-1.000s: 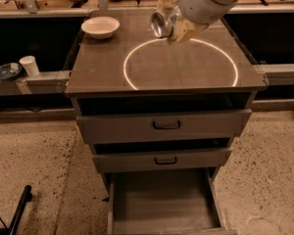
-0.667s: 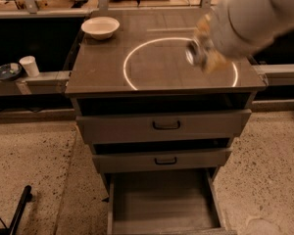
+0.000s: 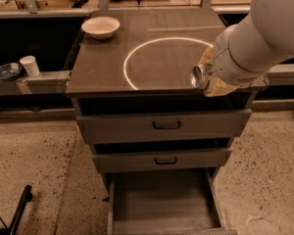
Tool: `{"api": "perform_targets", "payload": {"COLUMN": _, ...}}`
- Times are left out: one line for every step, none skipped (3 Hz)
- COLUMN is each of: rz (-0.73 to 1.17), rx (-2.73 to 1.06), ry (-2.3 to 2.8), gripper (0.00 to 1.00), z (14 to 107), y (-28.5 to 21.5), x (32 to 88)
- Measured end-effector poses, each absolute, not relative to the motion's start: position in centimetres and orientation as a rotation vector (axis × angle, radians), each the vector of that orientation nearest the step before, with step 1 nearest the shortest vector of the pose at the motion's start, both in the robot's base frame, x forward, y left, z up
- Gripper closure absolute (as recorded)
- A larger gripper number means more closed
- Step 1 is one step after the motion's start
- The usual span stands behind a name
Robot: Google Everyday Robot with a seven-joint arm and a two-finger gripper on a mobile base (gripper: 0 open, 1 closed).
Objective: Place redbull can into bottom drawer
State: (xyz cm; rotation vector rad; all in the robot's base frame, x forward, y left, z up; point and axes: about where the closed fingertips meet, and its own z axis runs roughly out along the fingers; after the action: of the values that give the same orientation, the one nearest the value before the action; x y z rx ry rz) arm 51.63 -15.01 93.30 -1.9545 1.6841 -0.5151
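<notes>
My gripper (image 3: pixel 209 77) is shut on the redbull can (image 3: pixel 199 76), a small shiny silver can held on its side with its round end facing the camera. It hangs above the front right edge of the cabinet top (image 3: pixel 108 67), at the end of my big white arm (image 3: pixel 264 38). The bottom drawer (image 3: pixel 161 199) is pulled open below, a wide box with a bare flat floor. The can is well above it and to its right.
A white bowl (image 3: pixel 101 27) sits at the back left of the cabinet top. A bright ring of light (image 3: pixel 137 53) lies on the top. Two upper drawers with black handles (image 3: pixel 166 125) are closed. A white paper cup (image 3: pixel 30 65) and dark dish (image 3: pixel 7 71) stand on a left ledge.
My arm has carried the can from the back of the cabinet top forward and to the right, down to the front right edge.
</notes>
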Motion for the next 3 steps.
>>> {"api": "perform_targets", "payload": {"rz": -0.406, "rx": -1.967, "ry": 1.781, "gripper": 1.00, "z": 88.3, "y": -15.1, "x": 51.3}}
{"api": "perform_targets", "payload": {"rz": -0.077, "rx": -1.917, "ry": 1.942, "gripper": 1.00, "z": 76.7, "y": -13.6, "x": 48.7}}
{"api": "perform_targets", "payload": {"rz": 0.091, "rx": -1.773, "ry": 2.005, "gripper": 1.00, "z": 70.0, "y": -13.5, "x": 46.7}}
